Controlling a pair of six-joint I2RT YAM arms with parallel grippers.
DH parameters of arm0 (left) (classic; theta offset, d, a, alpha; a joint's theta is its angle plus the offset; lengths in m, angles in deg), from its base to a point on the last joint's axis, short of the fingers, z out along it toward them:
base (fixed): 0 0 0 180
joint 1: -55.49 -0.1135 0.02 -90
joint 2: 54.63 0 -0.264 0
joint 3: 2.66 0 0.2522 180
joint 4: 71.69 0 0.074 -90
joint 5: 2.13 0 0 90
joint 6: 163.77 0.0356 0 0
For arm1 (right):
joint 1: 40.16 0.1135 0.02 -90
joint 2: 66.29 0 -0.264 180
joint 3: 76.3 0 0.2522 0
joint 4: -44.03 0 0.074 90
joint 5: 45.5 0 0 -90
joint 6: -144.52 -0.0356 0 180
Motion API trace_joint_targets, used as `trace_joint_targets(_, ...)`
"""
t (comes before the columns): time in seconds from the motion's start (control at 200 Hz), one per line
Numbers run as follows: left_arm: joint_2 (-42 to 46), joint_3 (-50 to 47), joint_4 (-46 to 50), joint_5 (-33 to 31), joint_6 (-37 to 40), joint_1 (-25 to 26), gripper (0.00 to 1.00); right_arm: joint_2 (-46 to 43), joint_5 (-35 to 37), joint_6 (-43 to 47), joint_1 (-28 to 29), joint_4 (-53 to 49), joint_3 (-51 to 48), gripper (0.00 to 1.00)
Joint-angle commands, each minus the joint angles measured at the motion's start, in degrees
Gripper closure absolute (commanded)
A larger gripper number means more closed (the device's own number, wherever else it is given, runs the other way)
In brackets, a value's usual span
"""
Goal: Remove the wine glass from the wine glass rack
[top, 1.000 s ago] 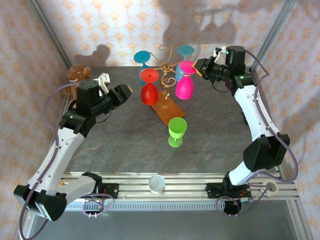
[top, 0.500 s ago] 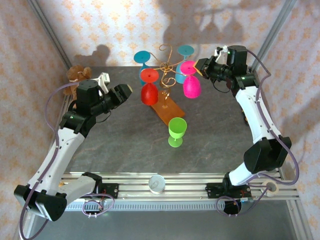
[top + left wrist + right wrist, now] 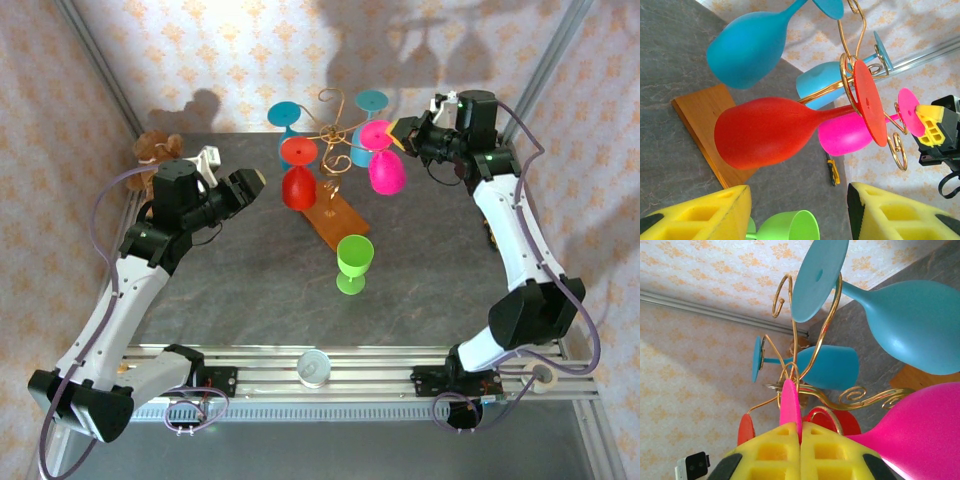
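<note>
Right wrist: right gripper (image 3: 801,429) clenched on pink wine glass (image 3: 925,435) foot among wine glass rack (image 3: 338,217) loops; left gripper (image 3: 799,205) released.

A red wine glass (image 3: 765,132) is seen hung by its foot in the gold wire of the wine glass rack (image 3: 697,112), whose brown wooden base lies on the grey desk (image 3: 665,65). Two blue glasses (image 3: 747,47) are hung above and behind it, and a pink wine glass (image 3: 845,136) just beyond. The right gripper (image 3: 927,127) is seen against the pink foot. In the foreground the jaws of the left gripper (image 3: 799,202) are held apart, with a green glass (image 3: 790,230) visible between them.
</note>
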Motion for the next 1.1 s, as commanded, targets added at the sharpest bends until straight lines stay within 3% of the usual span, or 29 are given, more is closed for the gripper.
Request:
trace_joint_targets(0.0, 1.21, -0.71, -2.42, 0.83, -0.64, -0.43, 0.46, -2.65, -1.73, -0.98, 0.34, 1.2, 1.48, 1.0)
trace_joint_targets(1.096, 1.9, -2.82, -4.95, 1.53, -1.66, -0.75, 0.46, -1.23, -3.57, 2.33, 3.06, -3.0, 3.76, 1.0)
